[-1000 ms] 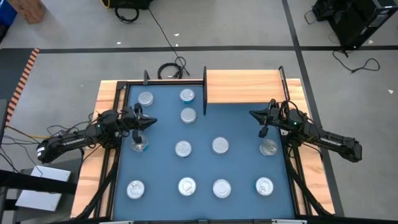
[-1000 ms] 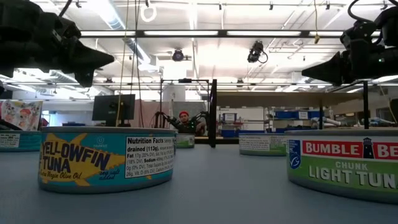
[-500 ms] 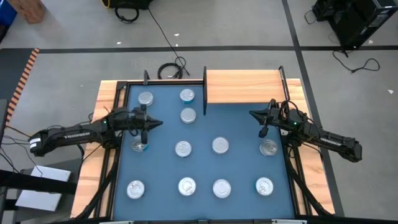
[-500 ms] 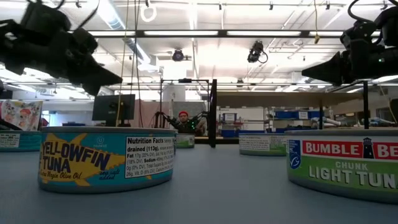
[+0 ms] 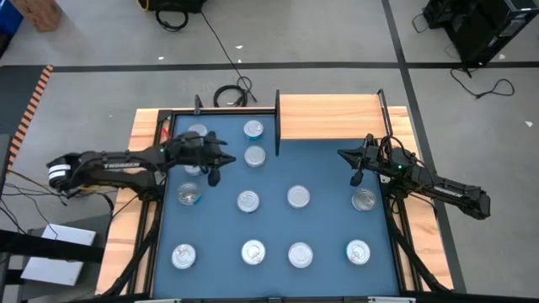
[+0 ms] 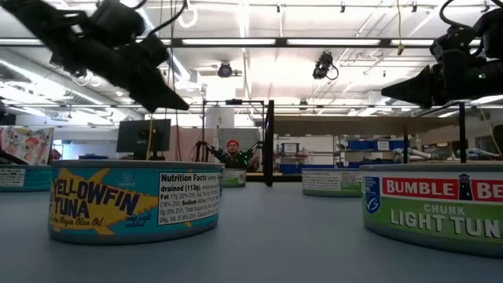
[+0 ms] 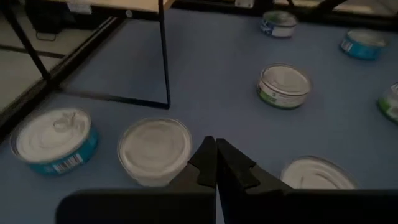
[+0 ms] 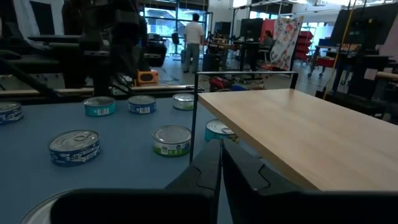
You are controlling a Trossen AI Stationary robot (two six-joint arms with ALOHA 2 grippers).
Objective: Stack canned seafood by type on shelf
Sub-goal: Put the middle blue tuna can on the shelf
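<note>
Now left tool [image 5: 221, 161] clenched, empty, moved toward shelf [image 5: 328, 117], right tool [image 5: 346, 155] clenched, unmoved.

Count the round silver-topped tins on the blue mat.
12 round silver-topped tins: four at the blue mat's shelf end, two partly under the left arm; four mid-mat; four opposite.

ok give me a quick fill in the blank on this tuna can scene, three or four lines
1. The wooden shelf holds ____ cans.
2. The left end effector is ____, gripping nothing, above the blue mat.
3. The right end effector hovers near the mat's ____ edge.
4. The nearest can in the low view reads "Bumble Bee Chunk Light ____".

Missing words: no; shut; right; Tuna
</note>
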